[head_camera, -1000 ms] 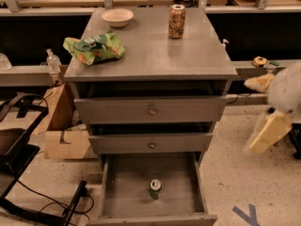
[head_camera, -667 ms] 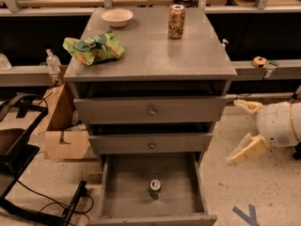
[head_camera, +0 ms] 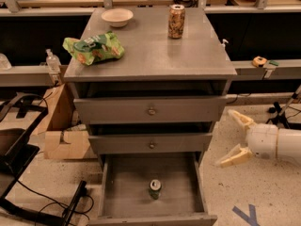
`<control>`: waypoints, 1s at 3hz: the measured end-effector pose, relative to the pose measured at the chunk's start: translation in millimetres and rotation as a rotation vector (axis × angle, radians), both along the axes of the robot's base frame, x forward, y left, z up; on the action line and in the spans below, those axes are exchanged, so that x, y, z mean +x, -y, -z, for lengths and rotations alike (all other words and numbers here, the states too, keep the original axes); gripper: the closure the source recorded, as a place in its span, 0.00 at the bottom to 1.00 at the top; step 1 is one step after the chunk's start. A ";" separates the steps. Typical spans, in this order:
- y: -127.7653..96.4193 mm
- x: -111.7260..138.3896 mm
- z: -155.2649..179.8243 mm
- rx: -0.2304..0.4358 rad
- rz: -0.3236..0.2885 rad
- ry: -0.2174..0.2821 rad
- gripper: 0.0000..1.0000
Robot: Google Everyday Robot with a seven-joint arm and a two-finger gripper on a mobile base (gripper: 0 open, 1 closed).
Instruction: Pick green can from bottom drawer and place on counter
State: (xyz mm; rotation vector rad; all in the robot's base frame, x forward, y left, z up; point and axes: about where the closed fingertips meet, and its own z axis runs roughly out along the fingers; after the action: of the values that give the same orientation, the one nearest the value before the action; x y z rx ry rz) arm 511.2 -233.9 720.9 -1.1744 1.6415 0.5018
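The green can (head_camera: 155, 189) stands upright on the floor of the open bottom drawer (head_camera: 127, 182), near its middle front. The grey counter (head_camera: 155, 51) tops the cabinet above two shut drawer fronts. My gripper (head_camera: 230, 138) is at the right of the cabinet, level with the lower drawer front, pointing left. Its two pale fingers are spread wide and hold nothing. It is well right of and above the can.
On the counter lie a green snack bag (head_camera: 94, 47), a white bowl (head_camera: 117, 17) and a tall tan-gold can (head_camera: 176, 21). A cardboard box (head_camera: 63, 131) and black cables (head_camera: 28, 173) are on the floor at left. Wooden benches run behind.
My gripper has moved left and down toward the cabinet, and its fingers now point left. The can and drawer have not moved.
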 end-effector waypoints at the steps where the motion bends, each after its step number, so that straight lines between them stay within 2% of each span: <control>1: -1.1 0.1 9.5 0.012 -0.004 -0.009 0.00; 2: -7.6 -0.6 16.4 0.025 -0.017 -0.005 0.00; 3: -31.8 2.2 89.3 0.088 -0.087 0.001 0.00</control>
State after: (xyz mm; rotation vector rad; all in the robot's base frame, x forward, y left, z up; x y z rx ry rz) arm 513.4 -202.1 631.6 -1.1843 1.5565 0.6220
